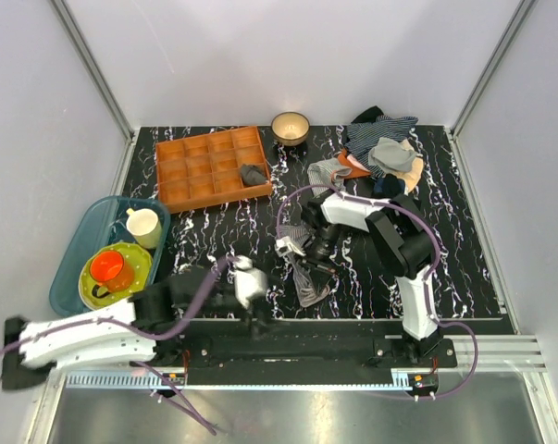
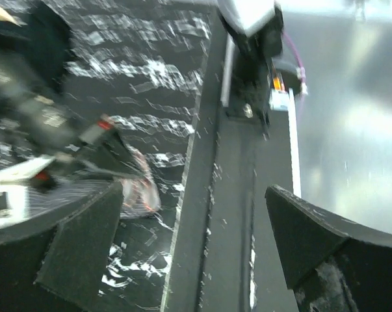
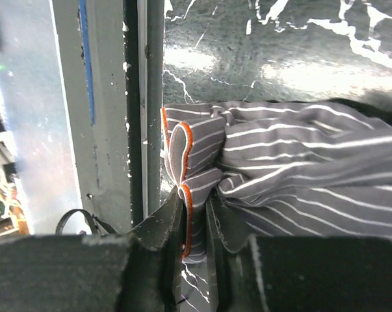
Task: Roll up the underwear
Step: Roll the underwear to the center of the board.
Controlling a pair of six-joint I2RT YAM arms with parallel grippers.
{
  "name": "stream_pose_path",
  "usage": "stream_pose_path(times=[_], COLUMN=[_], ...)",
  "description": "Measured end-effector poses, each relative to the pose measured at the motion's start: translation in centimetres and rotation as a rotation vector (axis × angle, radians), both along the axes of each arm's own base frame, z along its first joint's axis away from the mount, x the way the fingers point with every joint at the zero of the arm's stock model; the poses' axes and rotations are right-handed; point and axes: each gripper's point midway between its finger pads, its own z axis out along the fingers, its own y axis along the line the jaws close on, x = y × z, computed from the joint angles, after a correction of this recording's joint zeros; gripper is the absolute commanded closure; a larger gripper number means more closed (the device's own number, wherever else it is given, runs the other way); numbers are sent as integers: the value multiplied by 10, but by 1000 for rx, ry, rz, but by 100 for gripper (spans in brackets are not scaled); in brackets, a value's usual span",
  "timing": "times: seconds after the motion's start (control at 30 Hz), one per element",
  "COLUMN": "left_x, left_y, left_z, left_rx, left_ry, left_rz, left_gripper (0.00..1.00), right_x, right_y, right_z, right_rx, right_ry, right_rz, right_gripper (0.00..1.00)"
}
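- Right gripper [image 3: 194,218] fills the bottom of its own wrist view, its jaws pinched together on an orange-piped fold of the underwear [image 3: 300,169].
- From that pinch, the grey cloth with fine white stripes bunches up and spreads away to the right of the view, lying crumpled on the black marbled tabletop [image 3: 280,58].
- The gripped fold sits right at the tabletop's near edge, beside the dark rail [image 3: 134,97].
- Seen from above, the underwear [image 1: 311,285] lies near the middle of the near edge, with the right gripper [image 1: 312,265] down on its near end.
- The left gripper [image 1: 257,314] hangs just to the left of the garment, apart from it. In its wrist view the left gripper [image 2: 196,227] has its jaws spread wide and holds nothing.
- A blurred scrap of cloth shows beside its left finger; I cannot tell whether it is the garment.
- Farther back stand an orange tray [image 1: 209,166] holding a dark grey bundle [image 1: 253,174], a bowl [image 1: 290,127] and a heap of clothes [image 1: 380,153].
- A blue bin [image 1: 82,242] of dishes sits at the left.
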Motion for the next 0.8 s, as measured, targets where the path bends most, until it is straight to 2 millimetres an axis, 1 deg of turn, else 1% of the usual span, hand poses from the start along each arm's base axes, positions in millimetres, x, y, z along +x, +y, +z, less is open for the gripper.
stream_pose_path(times=[0.07, 0.1, 0.17, 0.23, 0.3, 0.37, 0.5, 0.63, 0.73, 0.8], left_x=[-19, -23, -21, -10, 0, 12, 31, 51, 63, 70], left_y=[-21, -28, -41, -46, -46, -48, -56, -62, -63, -65], left_z=[-33, -47, -80, -111, -132, -143, -152, -164, -174, -177], left_rx=[129, 190, 324, 444, 523, 564, 588, 605, 633, 649], left_ry=[-5, -16, -47, -91, -138, -187, -234, -234, -221, -213], left_rz=[-50, -58, -35, 10, 45, 76, 117, 167, 193, 205], left_gripper=[1, 1, 1, 1, 1, 1, 1, 1, 1, 3], right_x=[4, 5, 7, 9, 9, 10, 12, 15, 15, 15], right_y=[-1, -1, 0, 0, 1, 1, 2, 5, 5, 5], right_z=[1, 2, 2, 0, -1, -2, 0, 1, 1, 1], right_rx=[0, 0, 4, 4, 3, 3, 17, 33, 34, 34], right_ry=[43, 60, 85, 103, 123, 135, 143, 139, 139, 139], right_rz=[-25, -35, -45, -50, -56, -61, -71, -74, -75, -75], right_gripper=[80, 80, 80, 80, 80, 80, 80, 80, 80, 80])
